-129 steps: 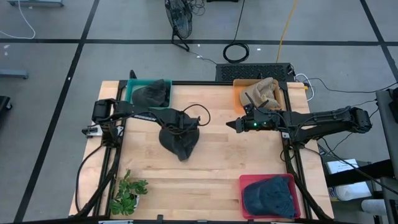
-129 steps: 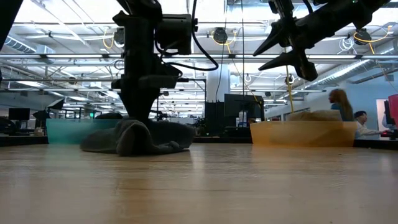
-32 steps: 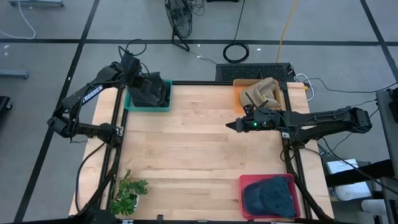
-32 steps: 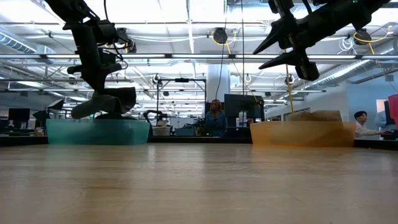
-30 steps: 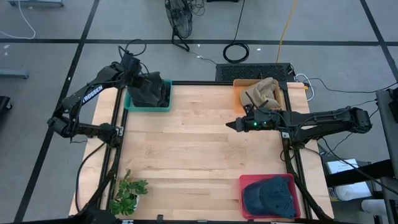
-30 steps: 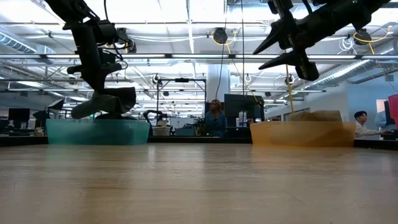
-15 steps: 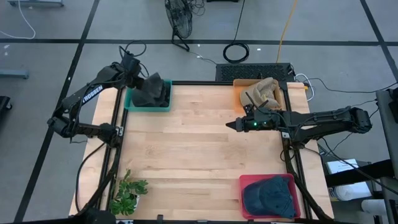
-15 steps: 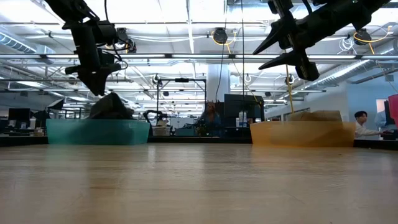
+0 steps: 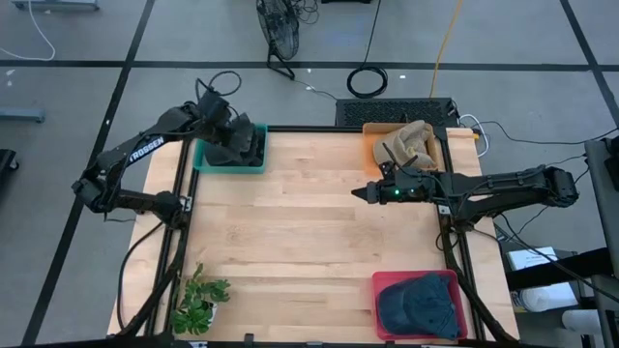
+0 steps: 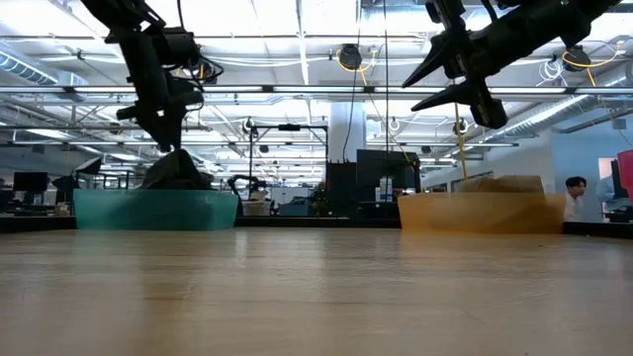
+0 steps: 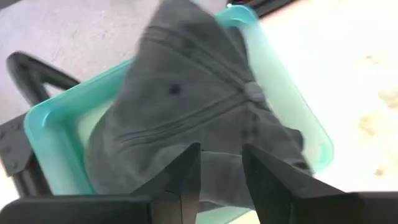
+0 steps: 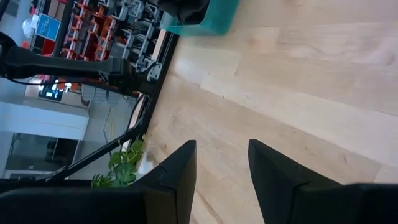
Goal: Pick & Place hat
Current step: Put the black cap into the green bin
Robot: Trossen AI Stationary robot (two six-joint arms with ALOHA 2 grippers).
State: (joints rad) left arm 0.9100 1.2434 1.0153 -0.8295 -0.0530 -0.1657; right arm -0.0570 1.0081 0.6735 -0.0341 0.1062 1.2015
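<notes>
Two dark arms reach inward: the left gripper [image 11: 221, 171], fingers slightly parted, hangs above the dark grey cloth hat [image 11: 186, 112] lying in the teal plastic bin [image 11: 50, 124], while the right gripper [image 9: 360, 193] hovers open over bare wood.

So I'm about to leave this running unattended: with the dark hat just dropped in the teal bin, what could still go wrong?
1. The dark hat sits heaped above the rim of the teal bin, so it may slump over the table-side edge.
2. The left gripper hangs open right above the hat; its fingers could snag fabric when it lifts.
3. The right gripper waits over mid-table, in the path of any crossing move.
</notes>
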